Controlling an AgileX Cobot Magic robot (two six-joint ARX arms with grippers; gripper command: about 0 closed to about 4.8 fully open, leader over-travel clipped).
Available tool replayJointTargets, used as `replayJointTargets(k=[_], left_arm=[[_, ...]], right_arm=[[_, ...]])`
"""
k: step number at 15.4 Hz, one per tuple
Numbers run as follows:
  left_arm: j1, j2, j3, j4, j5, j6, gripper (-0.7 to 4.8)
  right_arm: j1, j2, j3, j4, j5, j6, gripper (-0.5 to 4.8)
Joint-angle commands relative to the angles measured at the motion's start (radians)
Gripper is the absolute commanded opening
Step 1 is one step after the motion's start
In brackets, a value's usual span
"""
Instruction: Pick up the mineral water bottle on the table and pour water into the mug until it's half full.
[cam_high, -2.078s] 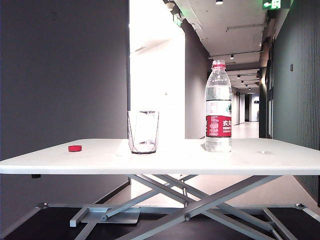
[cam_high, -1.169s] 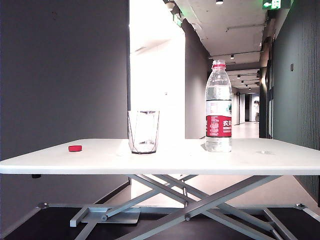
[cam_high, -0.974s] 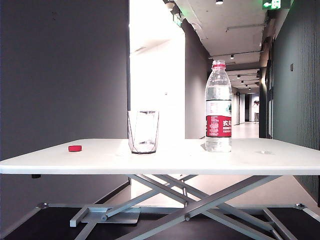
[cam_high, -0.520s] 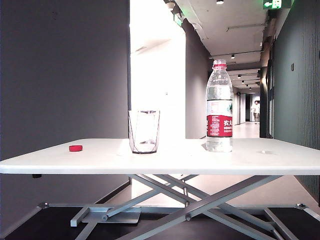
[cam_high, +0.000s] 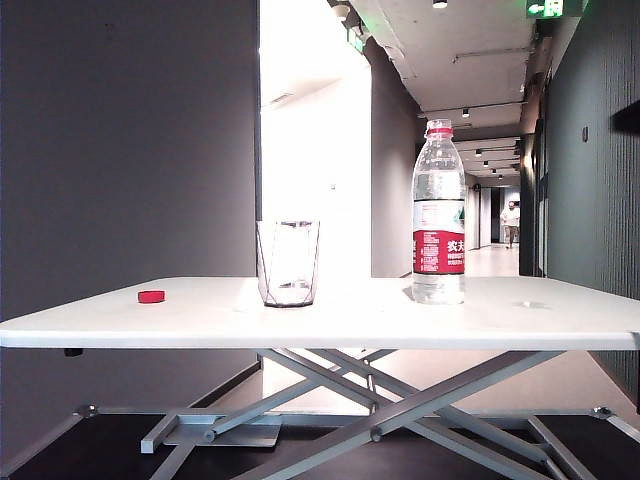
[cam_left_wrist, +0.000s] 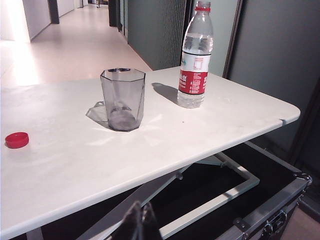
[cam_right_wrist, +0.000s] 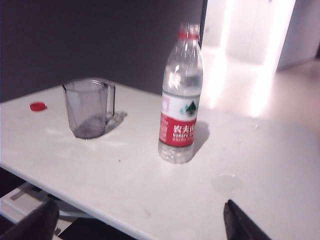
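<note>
1. Nothing of the task is done yet, operator: the mineral water bottle (cam_high: 438, 212) stands upright on the table (cam_high: 330, 322), untouched, its red ring around the neck.
2. The mug (cam_high: 288, 263) looks empty; it stands well apart from the bottle, at the bottle's nine o'clock in the exterior view. A small red cap (cam_high: 151, 296) lies farther out at nine o'clock.
3. Your right gripper (cam_right_wrist: 140, 220) hovers off the near table edge with its fingers spread wide and empty; the bottle sits at about twelve o'clock between them, not yet reached.
4. Your left gripper (cam_left_wrist: 137, 222) hangs below the table edge; only a dark tip shows, and it is closed and empty.
5. Still to do, as I judge it: grasp, lift, tilt over the mug, pour to half.
6. The bottle's red label carries white Chinese characters reading 农夫; smaller Latin print beneath is too blurred to read. A green exit sign (cam_high: 553, 8) hangs overhead.
</note>
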Motion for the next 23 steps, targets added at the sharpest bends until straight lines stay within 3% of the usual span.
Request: replayJointTargets(k=[1,4,10,14,23], left_arm=[[-0.001,0.0,0.002,-0.003,0.006,0.003,-0.05],[-0.001,0.0,0.002,-0.003,0.006,0.001,-0.05],[-0.002,0.0,0.002,-0.005,0.006,0.0,-0.05],[-0.002,0.0,0.002,-0.008,0.022,0.001,-0.05],[-0.002,0.0,0.002,-0.008,0.034,0.002,-0.05]], right_arm=[[0.007,0.344,0.113,0.314,-0.012,0.044,4.79],[0.008,0.678,0.264,0.503,-0.143,0.05,4.79],[0.009,1.175,0.592,0.558,-0.238,0.043,4.79],[0.013,1.357,0.762,0.556,-0.304,0.042,4.79],[0.051,1.658,1.072,0.538,-0.313,0.051,4.79]])
